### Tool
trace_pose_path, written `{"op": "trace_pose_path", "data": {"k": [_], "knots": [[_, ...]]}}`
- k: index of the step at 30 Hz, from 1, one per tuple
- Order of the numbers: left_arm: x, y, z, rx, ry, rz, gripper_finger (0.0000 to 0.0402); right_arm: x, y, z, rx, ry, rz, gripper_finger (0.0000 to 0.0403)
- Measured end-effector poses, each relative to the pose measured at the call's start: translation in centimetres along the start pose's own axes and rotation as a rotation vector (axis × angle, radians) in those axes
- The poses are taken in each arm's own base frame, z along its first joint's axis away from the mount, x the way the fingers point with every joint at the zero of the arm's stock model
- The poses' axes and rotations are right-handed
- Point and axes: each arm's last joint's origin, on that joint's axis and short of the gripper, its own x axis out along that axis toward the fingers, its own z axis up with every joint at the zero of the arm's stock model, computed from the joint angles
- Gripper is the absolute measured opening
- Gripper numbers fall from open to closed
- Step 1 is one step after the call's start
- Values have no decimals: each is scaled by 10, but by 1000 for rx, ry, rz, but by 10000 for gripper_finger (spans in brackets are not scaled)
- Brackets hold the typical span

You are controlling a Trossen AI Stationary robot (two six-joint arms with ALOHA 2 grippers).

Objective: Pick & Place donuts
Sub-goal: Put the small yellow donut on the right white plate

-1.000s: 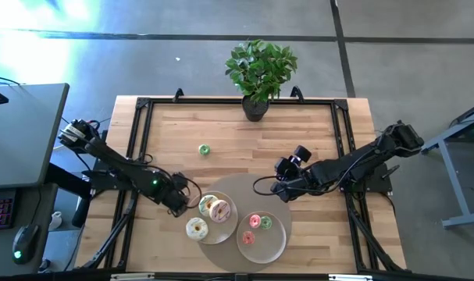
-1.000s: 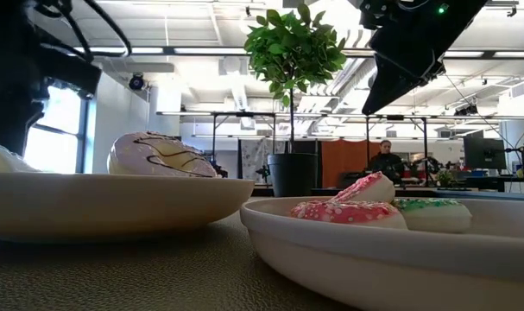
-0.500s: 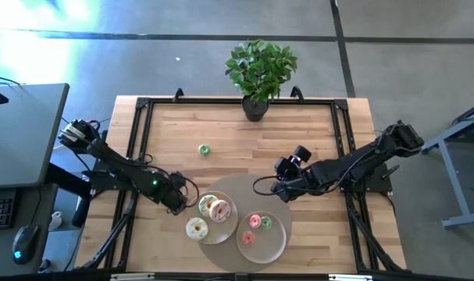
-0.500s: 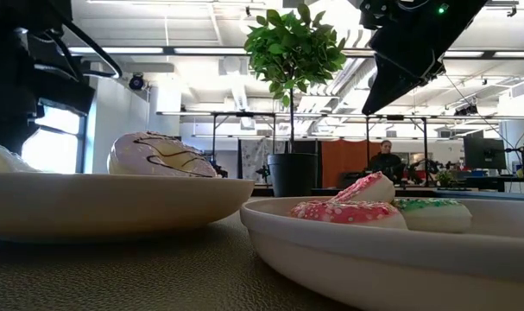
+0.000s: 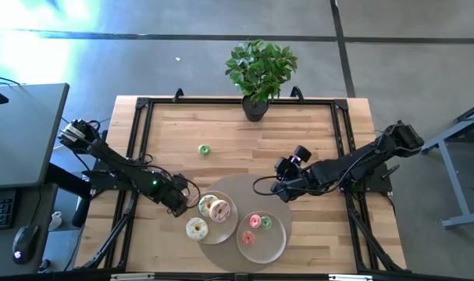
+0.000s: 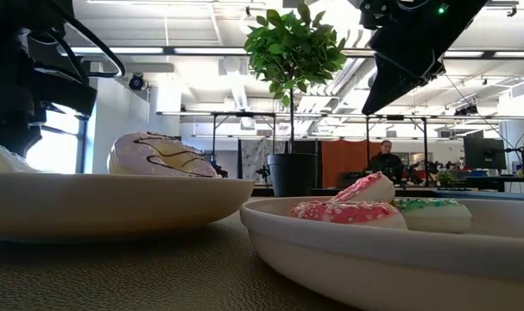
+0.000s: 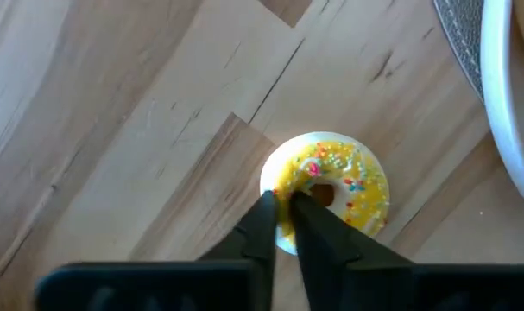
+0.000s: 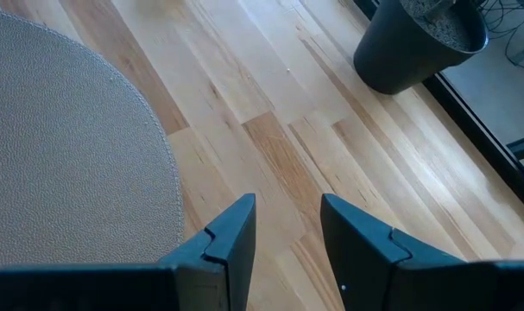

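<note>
My left gripper [image 5: 179,204] is just left of the left beige plate [image 5: 230,222], shut on a yellow mini donut [image 7: 335,194] with sprinkles; the high view hides that donut under the gripper. The left plate holds three larger donuts: green-white [image 5: 208,203], pink [image 5: 219,210] and white [image 5: 196,228]. The right plate [image 5: 274,248] holds mini donuts, pink [image 5: 255,221], green [image 5: 266,223] and pink [image 5: 247,237]. A green mini donut [image 5: 204,149] lies flat on the bare wood. My right gripper [image 8: 287,212] is open over the wood beside the round mat. My left gripper pinches the yellow mini donut's ring on the side nearest the gripper [image 7: 283,180], between its two fingertips [image 7: 266,212]. The fingers come from above, slanting in from the table's left. The donut lies flat, icing up; whether it is clear of the wood I cannot tell.
A round grey mat [image 5: 244,186] lies under both plates. A potted plant [image 5: 258,74] stands at the table's far edge. A black frame [image 5: 139,125] runs along the table's sides. Bare wood spreads across the far half. A person [image 6: 385,160] shows far off in the room.
In the low view my left arm has shifted a little, its dark wrist part showing slightly lower than before. The donuts, the plates and my right arm stay where they were.
</note>
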Motion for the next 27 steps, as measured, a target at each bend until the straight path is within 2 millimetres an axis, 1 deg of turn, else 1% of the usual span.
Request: {"op": "trace_pose_path", "data": {"k": [2,6,8,11,13,16,19,23,25,27], "knots": [[0,0,0,2,2,1,10,0,0,0,0,0,0,129],[-1,0,1,-10,-19,11,5,0,0,0,0,0,0,129],[-6,-2,3,5,-21,25,3,0,0,0,0,0,0,129],[-20,-4,7,18,-25,78,2,0,0,0,0,0,0,129],[-33,-8,12,24,-42,109,2,0,0,0,0,0,0,129],[-55,-18,22,20,-92,102,1,0,0,0,0,0,0,129],[-80,-34,36,42,-172,7,1,0,0,0,0,0,0,129],[-109,-66,52,126,-368,-246,0,0,0,0,1,0,0,129],[-116,-85,61,191,-477,-394,0,0,0,0,1,-1,1,129],[-116,-104,68,255,-568,-519,0,0,0,0,2,-1,1,129]]}}
